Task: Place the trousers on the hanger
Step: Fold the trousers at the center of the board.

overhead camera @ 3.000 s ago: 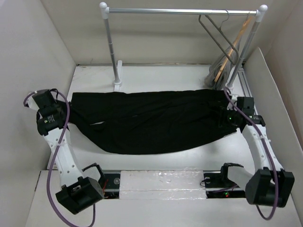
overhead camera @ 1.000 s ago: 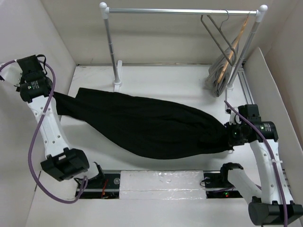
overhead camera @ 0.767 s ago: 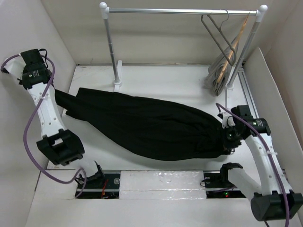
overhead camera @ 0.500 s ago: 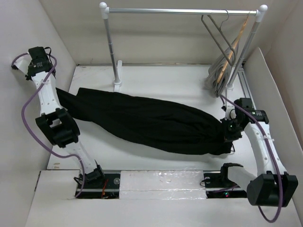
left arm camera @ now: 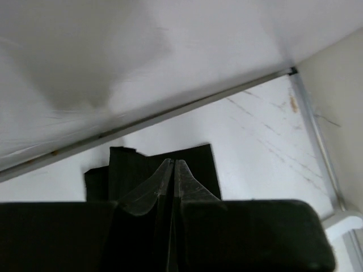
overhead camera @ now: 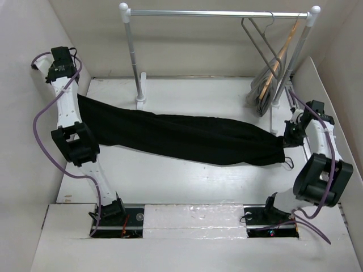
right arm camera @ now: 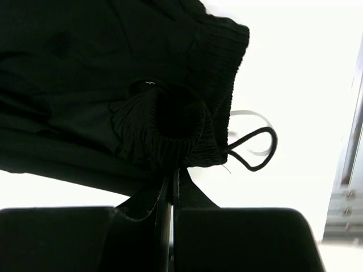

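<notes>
Trousers [overhead camera: 187, 136] stretch taut, pinched by left tool [left arm camera: 173, 165] and right tool [right arm camera: 172, 182].

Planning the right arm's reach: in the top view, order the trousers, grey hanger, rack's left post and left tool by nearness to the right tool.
1. trousers, held in the right tool, right side.
2. grey hanger, behind it on the rail.
3. rack's left post, back left.
4. left tool, far left edge.
</notes>
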You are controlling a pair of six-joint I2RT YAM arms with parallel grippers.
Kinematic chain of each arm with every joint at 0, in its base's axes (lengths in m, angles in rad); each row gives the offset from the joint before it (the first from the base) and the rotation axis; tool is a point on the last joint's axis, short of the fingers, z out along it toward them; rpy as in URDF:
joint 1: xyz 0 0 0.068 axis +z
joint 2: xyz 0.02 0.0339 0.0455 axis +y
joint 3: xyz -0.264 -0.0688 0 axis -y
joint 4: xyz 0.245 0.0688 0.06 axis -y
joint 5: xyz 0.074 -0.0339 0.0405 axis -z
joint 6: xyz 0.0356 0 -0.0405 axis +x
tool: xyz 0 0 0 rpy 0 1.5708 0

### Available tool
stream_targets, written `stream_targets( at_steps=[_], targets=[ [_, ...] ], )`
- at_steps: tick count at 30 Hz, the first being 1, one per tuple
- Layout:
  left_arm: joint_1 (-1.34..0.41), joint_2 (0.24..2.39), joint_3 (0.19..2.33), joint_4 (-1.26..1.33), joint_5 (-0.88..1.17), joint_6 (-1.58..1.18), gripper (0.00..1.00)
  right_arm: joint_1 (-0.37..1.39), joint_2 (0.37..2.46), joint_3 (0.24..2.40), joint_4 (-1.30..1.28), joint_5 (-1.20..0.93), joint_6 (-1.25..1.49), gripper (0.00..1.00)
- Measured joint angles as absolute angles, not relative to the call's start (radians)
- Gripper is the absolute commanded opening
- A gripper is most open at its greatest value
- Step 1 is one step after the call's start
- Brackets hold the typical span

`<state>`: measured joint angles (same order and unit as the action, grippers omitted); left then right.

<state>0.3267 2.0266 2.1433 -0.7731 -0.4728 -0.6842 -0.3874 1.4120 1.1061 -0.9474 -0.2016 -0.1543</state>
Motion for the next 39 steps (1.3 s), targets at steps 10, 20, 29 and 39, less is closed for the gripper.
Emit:
stream_targets(
  at_steps=[10, 20, 29, 39],
  targets=[
    [0.284, 2.219, 2.309, -0.729, -0.436, -0.651, 0.0, -0.4, 1.758, 1.336, -0.815, -0.295, -0.134, 0.0],
    [0.295, 2.239, 2.246, -0.714, -0.402, -0.64, 0.0, -0.427, 1.763, 1.398, -0.773, -0.358, -0.134, 0.03],
    [0.283, 2.067, 2.064, -0.698, -0.427, -0.644, 0.0, -0.437, 1.719, 1.357, -0.7, -0.368, -0.124, 0.0],
    [0.27, 1.436, 1.754, -0.708, -0.523, -0.655, 0.0, -0.432, 1.59, 1.255, -0.588, -0.364, -0.045, 0.0]
  ],
)
